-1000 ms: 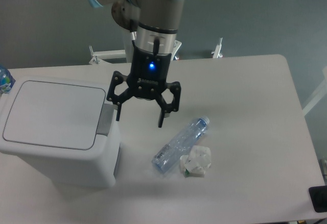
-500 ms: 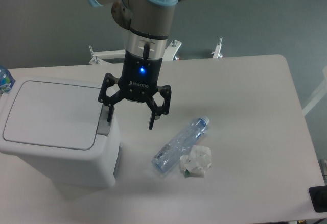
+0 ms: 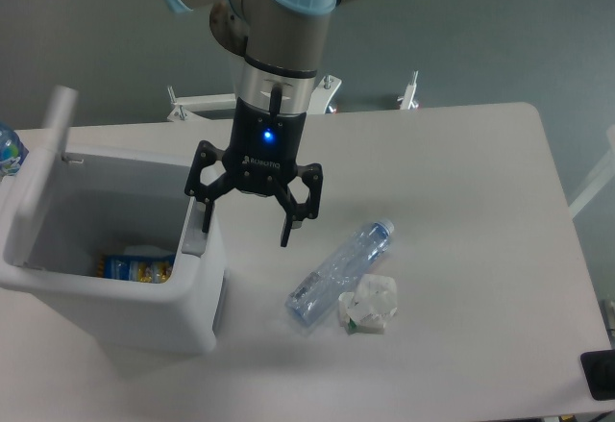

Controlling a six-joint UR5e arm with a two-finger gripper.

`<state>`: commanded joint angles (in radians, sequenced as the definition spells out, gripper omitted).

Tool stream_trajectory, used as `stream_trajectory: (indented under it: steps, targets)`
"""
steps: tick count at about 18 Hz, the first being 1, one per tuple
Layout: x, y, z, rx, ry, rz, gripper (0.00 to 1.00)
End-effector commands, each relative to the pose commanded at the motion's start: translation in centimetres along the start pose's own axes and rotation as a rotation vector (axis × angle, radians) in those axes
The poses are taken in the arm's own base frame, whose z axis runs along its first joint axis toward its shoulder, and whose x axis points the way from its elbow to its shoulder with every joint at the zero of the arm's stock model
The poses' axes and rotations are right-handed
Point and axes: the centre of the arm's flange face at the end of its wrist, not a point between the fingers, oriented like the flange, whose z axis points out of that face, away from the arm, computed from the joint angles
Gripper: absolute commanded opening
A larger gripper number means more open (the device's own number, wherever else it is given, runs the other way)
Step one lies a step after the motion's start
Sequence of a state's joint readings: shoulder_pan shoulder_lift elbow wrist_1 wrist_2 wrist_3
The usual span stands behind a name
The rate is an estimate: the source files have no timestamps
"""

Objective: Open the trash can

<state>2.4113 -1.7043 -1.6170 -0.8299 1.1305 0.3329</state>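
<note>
The white trash can (image 3: pixel 144 316) stands at the left of the table with its lid (image 3: pixel 43 167) swung up, edge-on at the far left. Inside lies a blue and yellow packet (image 3: pixel 139 267). The grey push-button latch (image 3: pixel 197 228) is on the can's right rim. My gripper (image 3: pixel 247 226) hangs open over that rim, its left fingertip (image 3: pixel 205 218) on or just above the latch, its right fingertip (image 3: pixel 286 237) over the table. It holds nothing.
A crushed clear plastic bottle (image 3: pixel 341 271) and a crumpled white paper wad (image 3: pixel 369 304) lie on the table right of the can. A blue object (image 3: pixel 6 149) shows at the left edge. A black item (image 3: pixel 601 374) sits at the bottom right corner.
My gripper moved left onto the can's right rim, then stayed. The lid, flat and shut half a second ago, has sprung up and the can's inside now shows.
</note>
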Motion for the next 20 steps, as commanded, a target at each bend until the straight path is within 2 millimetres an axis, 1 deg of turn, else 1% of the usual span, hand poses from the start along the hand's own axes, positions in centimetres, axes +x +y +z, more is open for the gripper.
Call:
stream_trajectory:
  steps: [1,2,4,5,6,7,9,10,11,12,13,16,17,20]
  targets:
    - [-0.8,-0.5,-0.7,0.013,-0.019,-0.002,1.00]
    - [-2.0,-0.8,-0.9,0.020,-0.034,-0.005,1.00]
    - [-5.0,-1.0,-0.8,0.018,-0.063,0.020,1.00]
    - [-7.2,-0.6,-0.4,0.008,-0.080,0.039,1.00]
    - [-9.6,0.2,0.2,-0.018,-0.104,0.059,1.00]
    - [-11.5,1.0,0.8,-0.056,-0.144,0.090,1.00]
    - [-16.3,3.2,1.5,-0.173,-0.270,0.154,1.00]
    - [-18.5,4.4,2.1,-0.230,-0.295,0.183,1.00]
    - [-20.5,5.5,3.5,-0.274,-0.295,0.205,1.00]
    - [-22.5,6.6,4.0,-0.298,-0.294,0.219,1.00]
    - [-24.2,7.3,4.1,-0.317,-0.291,0.247,1.00]
    - [-25.9,8.7,4.6,-0.368,-0.254,0.419,1.00]
    - [-25.9,9.3,5.5,-0.389,-0.233,0.464,1.00]
    - [-25.9,11.3,6.5,-0.502,-0.243,0.539,1.00]
